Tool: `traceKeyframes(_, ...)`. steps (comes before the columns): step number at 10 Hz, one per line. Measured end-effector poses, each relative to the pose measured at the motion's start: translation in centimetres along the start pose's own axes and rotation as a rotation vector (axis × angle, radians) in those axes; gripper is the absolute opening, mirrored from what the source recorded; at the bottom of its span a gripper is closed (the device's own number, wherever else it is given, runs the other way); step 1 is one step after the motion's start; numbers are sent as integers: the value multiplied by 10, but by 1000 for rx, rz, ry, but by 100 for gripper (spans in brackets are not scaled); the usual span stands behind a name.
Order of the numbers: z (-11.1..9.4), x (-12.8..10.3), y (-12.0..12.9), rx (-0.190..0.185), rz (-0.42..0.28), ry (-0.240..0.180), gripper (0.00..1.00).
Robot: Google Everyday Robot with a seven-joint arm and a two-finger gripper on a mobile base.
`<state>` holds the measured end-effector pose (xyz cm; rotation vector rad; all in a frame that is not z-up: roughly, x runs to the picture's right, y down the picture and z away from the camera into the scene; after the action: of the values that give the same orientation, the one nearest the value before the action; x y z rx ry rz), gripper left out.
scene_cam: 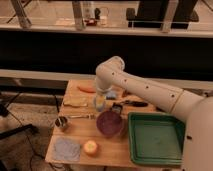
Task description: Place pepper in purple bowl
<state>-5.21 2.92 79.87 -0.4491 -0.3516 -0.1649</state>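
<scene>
The pepper [86, 89] is a small orange-red tapered piece lying at the back left of the wooden table [82, 131]. The purple bowl [109, 123] is a wide, dark bowl standing near the middle of the table. My white arm reaches in from the right, bends at the elbow and points down. My gripper [100, 103] hangs between the pepper and the bowl, just right of and in front of the pepper and behind the bowl. I see nothing held in it.
A flat pale-yellow item [75, 101] lies left of the gripper. A metal cup [61, 122], a blue-grey cloth [67, 148] and a round yellow-orange fruit [91, 147] sit at the front left. A green tray [155, 138] fills the right side. Dark tools [131, 104] lie behind it.
</scene>
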Motion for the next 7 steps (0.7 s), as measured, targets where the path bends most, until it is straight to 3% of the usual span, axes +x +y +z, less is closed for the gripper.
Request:
traceKeyframes(2,11,-12,-9,-12,-19,-9,80)
traceKeyframes(7,68,-65,-48,-71,-53,-21,80)
